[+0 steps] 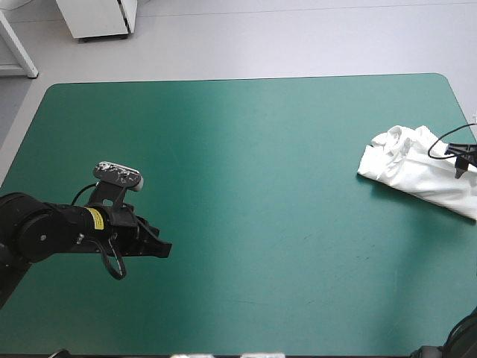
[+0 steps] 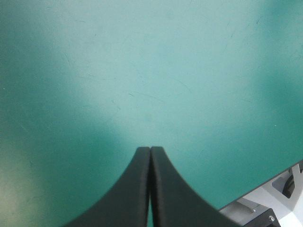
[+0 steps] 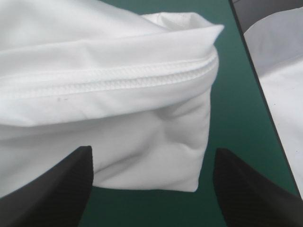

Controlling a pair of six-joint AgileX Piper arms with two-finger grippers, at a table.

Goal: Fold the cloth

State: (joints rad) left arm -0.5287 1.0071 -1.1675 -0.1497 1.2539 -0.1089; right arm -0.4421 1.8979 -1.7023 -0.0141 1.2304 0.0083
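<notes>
Only writing seen: a yellow label [image 1: 95, 218] on the left arm [image 1: 45, 231], print too small to be read.

The T-shirt [image 1: 421, 168] is cut off by the right edge of the high view, so its full extent can't be judged. The right arm is mostly out of that view, and its jaws are hard to make out there.

The T-shirt [image 3: 118, 94] is found as a crumpled heap at the worktop's [image 1: 246, 186] right edge, in the far half.

Right jaws: released, fingers [image 3: 61, 189] set wide apart. A folded corner with a stitched hem [image 3: 123, 75] is seen between them and just ahead. Contact with the fabric can't be told.

Left jaws: clenched, meeting in one arch, nothing gripped. Only bare teal-green worktop [image 2: 151, 71] is seen ahead of them, at the left, well apart from the T-shirt.
</notes>
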